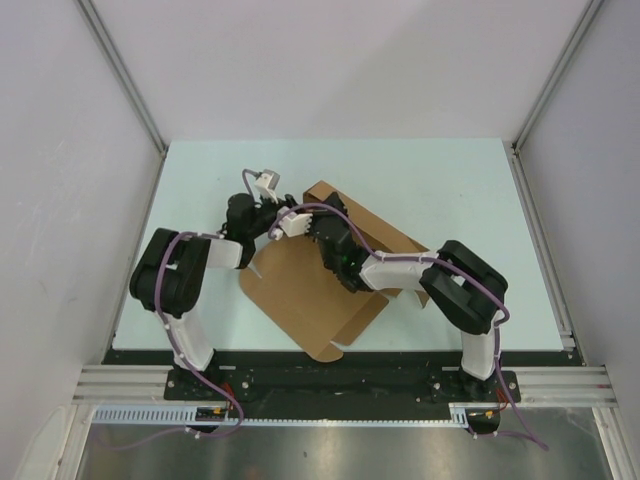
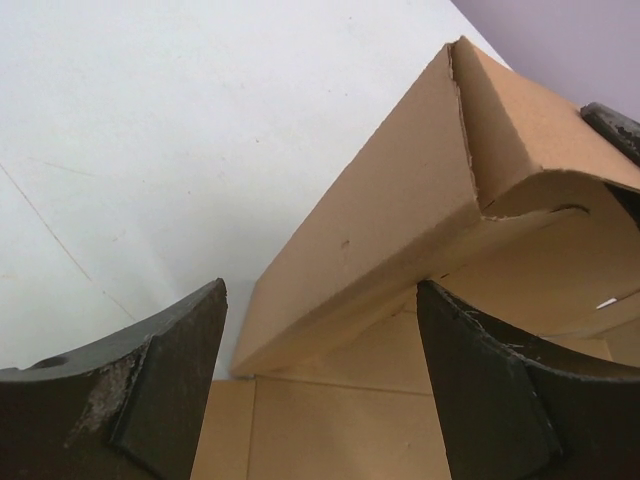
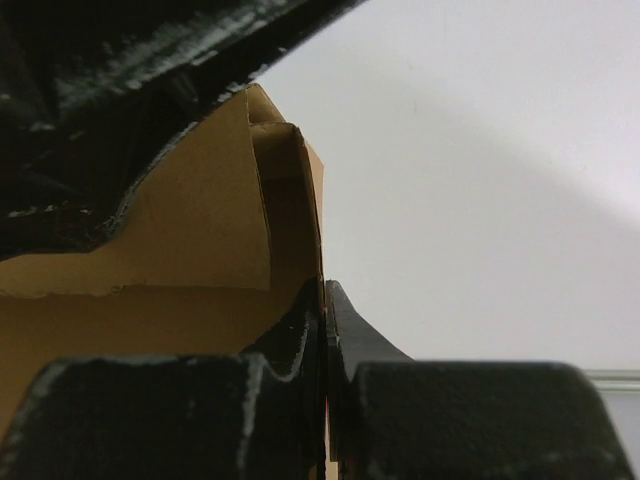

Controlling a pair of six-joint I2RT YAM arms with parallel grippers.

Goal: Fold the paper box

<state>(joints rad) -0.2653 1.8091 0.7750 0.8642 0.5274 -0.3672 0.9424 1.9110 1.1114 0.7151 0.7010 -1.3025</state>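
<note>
Two pairs of fingers are busy at the paper box [image 1: 300, 290], which is lying half folded in the middle of the counter [image 1: 420, 170]. The right fingers [image 3: 355, 345] are pressing together, as it seems, on a thin raised wall. The left fingers [image 2: 160, 390] are standing spread wide, one on each side of an upright flap. I am judging the cardboard to be light, stiff only across its panels and easy to dent, so gripping close to a crease looks safest.
</note>
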